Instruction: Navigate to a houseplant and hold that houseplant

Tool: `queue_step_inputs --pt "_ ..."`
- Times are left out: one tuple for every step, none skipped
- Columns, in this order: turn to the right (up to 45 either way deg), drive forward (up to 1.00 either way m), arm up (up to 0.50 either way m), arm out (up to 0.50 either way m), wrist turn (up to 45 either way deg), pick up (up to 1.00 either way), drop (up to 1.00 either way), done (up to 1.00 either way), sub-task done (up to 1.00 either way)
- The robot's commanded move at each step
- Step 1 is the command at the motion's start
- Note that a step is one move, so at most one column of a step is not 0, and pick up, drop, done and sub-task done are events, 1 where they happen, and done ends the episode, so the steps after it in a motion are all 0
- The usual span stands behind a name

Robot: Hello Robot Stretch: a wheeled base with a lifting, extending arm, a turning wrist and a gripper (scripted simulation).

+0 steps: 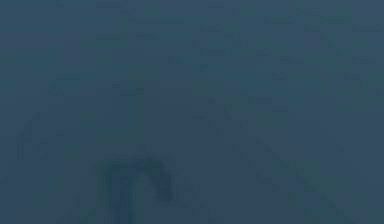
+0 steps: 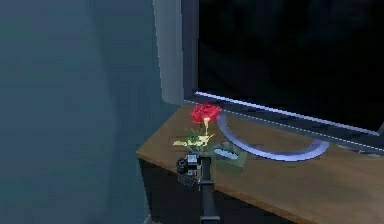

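Red-flowered houseplant (image 2: pixel 205 115) stands on the wooden stand (image 2: pixel 290 172), just behind the jaws.

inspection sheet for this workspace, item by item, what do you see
surface: wooden top of a dark cabinet, standing against the wall
job's things: houseplant with a red flower and green leaves, upright near the top's corner toward the arm side view's left
clutter: small flat thing lying next to the houseplant; too small to name
gripper: gripper at the end of the dark arm, just below the houseplant in the picture; cannot tell whether it touches or holds anything
cables: nothing seen
surroundings: television with a dark screen on a curved silver foot behind the houseplant; blue wall close ahead in the forward view
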Motion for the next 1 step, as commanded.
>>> queue_step_inputs --pt "0.0 0.00 0.00 0.00 0.0 1.00 0.00 0.00 0.00"
